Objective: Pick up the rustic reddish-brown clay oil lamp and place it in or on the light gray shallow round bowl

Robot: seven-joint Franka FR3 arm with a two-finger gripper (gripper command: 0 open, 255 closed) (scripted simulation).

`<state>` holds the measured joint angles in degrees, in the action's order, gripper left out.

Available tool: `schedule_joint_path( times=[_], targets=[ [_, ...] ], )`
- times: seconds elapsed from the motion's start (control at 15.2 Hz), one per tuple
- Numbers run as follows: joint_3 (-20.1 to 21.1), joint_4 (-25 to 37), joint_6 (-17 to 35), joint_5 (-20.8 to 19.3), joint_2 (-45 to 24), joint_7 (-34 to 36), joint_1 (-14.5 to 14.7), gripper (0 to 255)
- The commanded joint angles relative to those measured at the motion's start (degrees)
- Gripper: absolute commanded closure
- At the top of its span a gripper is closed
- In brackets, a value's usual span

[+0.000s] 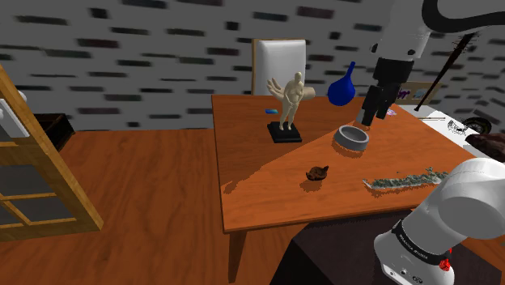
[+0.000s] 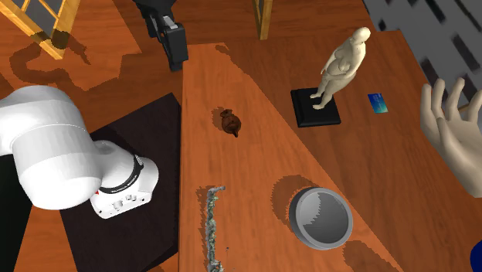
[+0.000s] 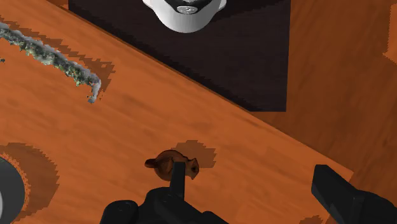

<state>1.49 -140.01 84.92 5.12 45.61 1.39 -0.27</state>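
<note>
Black gripper point(image 3: 251, 173) hangs wide open — empty — high above the brown oil lamp point(image 3: 159, 164).

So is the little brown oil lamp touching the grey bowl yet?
Apart. The shoulder view shows the oil lamp sitting by itself on the table, with bare wood plainly visible between it and the grey bowl.

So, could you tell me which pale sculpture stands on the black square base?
The upright human figure, its feet on that base; the other sculpture is a large open hand.
</note>
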Motion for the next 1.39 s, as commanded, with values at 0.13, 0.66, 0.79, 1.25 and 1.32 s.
schedule_joint_path(
  times=[0.13, 0.66, 0.79, 1.25, 1.32],
  targets=[
    [-0.81, -3.95, 4.11, -1.17, 0.35, -3.27, 0.52, 0],
    [-4.66, -16.94, 22.87, -5.96, -2.98, -15.79, 2.01, 0],
    [-5.72, -19.35, 28.27, -7.14, -5.28, -18.84, 2.23, 0],
    [-9.72, -24.32, 49.34, -10.86, -18.84, -29.29, 3.09, 0],
    [-10.33, -24.52, 52.54, -11.25, -21.44, -30.79, 3.31, 0]
  ],
)
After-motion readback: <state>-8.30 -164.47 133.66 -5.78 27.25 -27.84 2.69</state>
